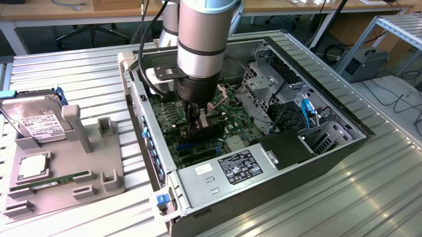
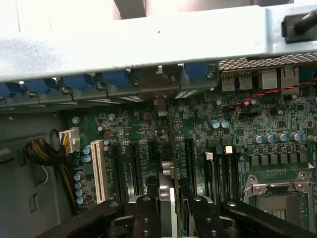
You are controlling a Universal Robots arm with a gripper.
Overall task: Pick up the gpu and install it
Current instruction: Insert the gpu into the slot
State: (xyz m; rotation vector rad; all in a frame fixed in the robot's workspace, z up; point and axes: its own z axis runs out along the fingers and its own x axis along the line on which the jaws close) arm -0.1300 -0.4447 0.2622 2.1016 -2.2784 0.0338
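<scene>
Gripper (image 2: 170, 208) fingers (image 2: 143, 213) fill the lower middle of the wrist view, closed partway on the gpu (image 2: 169, 148), which is held edge-on between them and runs up the centre of the frame toward the rear wall of the case. Its metal end bracket (image 2: 159, 106) sits just below the row of blue slot clips (image 2: 116, 78) at the top of the board. In the exterior view the gripper (image 1: 197, 118) is down inside the open computer case (image 1: 329, 148), at the middle of the frame, with the dark card (image 1: 201, 129) upright over the green motherboard (image 1: 231, 111).

Whether the card edge is already in an expansion slot (image 2: 189, 163) cannot be told; it appears lined up with one of the dark slots between the white slot (image 2: 97, 171) and the CPU socket (image 2: 280, 193) at lower right.

The risks are judgements. A slight sideways offset or tilt could land the contacts on the slot wall, bending the card or stressing the board. The bracket could catch on the case's rear frame instead of dropping into its opening. Pressing with a partial grip could let the card slip between the fingers.
</scene>
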